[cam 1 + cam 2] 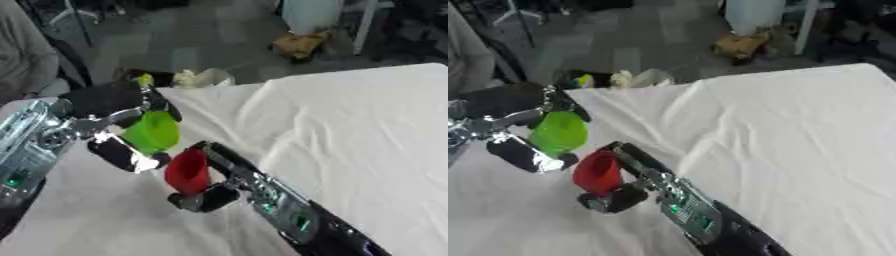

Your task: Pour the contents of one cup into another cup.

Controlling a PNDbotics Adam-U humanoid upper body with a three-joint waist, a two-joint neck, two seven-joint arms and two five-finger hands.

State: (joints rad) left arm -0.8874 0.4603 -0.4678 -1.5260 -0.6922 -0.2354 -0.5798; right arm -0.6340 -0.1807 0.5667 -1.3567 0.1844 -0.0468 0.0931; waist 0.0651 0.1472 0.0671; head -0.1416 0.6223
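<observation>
Two cups were held close together over the white table [367,130], left of centre in the frame.

The left hand [118,125] was curled round the green cup [152,132], its long axis leaning toward the lower right. The right hand [210,192] was closed on the red cup [187,171], roughly upright just below and beside the green one. The right eye view showed both further left, with more of the floor clutter beyond the table.
</observation>
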